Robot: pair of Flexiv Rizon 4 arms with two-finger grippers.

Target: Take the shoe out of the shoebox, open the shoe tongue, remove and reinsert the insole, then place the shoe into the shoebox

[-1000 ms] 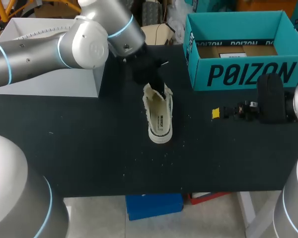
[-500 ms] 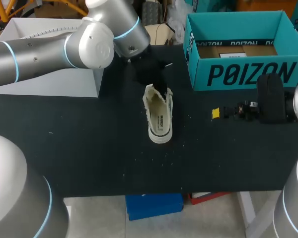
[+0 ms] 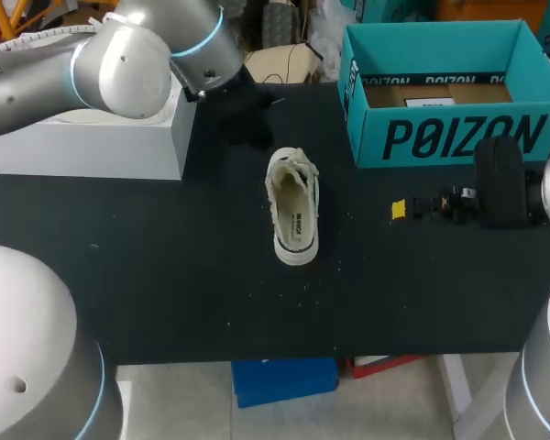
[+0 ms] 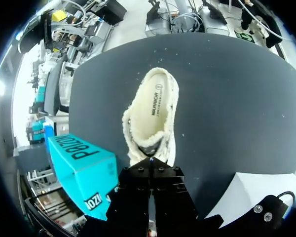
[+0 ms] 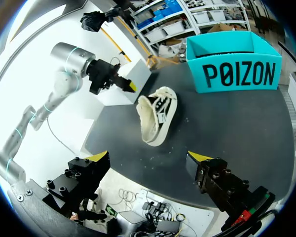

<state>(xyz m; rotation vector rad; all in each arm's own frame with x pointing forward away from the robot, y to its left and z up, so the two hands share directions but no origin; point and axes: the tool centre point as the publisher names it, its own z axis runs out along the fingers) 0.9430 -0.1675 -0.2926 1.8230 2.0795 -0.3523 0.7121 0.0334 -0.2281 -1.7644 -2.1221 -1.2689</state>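
Note:
A cream low-top shoe (image 3: 293, 206) lies on the black table, heel end toward the front edge; it also shows in the wrist views (image 4: 153, 116) (image 5: 158, 116). The teal shoebox (image 3: 440, 137) stands open at the back right (image 5: 232, 74). My left gripper (image 3: 246, 117) hangs behind and left of the shoe, clear of it, shut with nothing held (image 4: 151, 163) (image 5: 124, 85). My right gripper (image 3: 412, 209) is to the right of the shoe, in front of the box, open and empty (image 5: 148, 157).
A white box (image 3: 92, 137) stands at the back left, right beside my left arm. Small white crumbs lie scattered on the table in front of the shoe. The shoebox holds a brown cardboard insert (image 3: 435, 92).
My left gripper has drawn back from the shoe's far end, toward the back left. The shoe's upper has settled. The right arm has kept still.

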